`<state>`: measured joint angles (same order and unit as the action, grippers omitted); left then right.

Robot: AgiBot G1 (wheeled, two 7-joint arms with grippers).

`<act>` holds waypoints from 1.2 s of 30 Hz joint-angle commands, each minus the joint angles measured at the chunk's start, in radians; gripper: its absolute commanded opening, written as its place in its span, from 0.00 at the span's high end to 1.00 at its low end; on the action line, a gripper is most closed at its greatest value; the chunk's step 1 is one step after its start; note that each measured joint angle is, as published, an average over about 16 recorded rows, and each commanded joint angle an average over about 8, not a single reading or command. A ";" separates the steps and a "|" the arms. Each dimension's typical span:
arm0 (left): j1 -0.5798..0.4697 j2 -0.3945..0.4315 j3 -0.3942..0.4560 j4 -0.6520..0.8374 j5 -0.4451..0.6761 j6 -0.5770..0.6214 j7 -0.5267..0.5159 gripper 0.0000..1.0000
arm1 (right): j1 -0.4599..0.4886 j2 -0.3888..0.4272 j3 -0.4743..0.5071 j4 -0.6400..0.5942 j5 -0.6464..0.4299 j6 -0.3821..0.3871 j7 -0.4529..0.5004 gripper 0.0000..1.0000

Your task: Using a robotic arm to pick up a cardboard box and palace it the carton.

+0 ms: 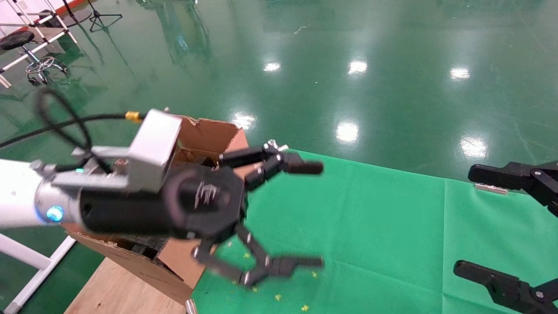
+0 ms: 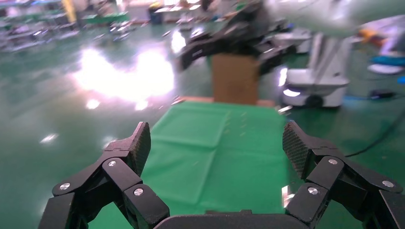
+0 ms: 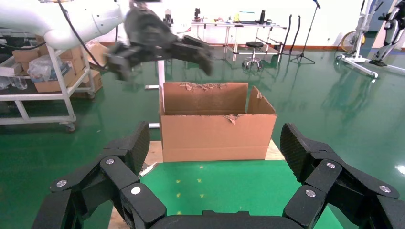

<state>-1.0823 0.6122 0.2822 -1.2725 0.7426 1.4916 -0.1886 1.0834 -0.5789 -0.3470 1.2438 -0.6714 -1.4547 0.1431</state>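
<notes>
Cardboard box: not made out with any certainty in the 3 views; its position cannot be told.
Carton (image 3: 217,122): set at the left end of the green-covered counter (image 1: 370,226), flaps upright and ragged, dark foam glimpsed inside in the head view.
Left hand (image 1: 279,213): carried on the robotic arm (image 1: 26,198) above the counter just beside the carton; fingers spread wide, nothing held between them.
Right hand (image 1: 501,220): parked at the counter's right edge, well apart from the carton; fingers likewise released and empty.
Step judged: the box is not yet fetched.
Risk 1: the arm's silver bracket (image 1: 152,141) sits close over a torn flap, so a sideways sweep could snag the flap and drag the carton.
Risk 2: the black cable (image 1: 65,124) loops loosely and could catch on the flap edge.
</notes>
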 commanded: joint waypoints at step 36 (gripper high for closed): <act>0.009 -0.001 -0.003 -0.012 -0.014 0.004 0.001 0.00 | 0.000 0.000 0.000 0.000 0.000 0.000 0.000 0.00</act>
<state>-1.0730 0.6110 0.2789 -1.2852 0.7287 1.4958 -0.1873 1.0833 -0.5787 -0.3471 1.2436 -0.6713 -1.4545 0.1431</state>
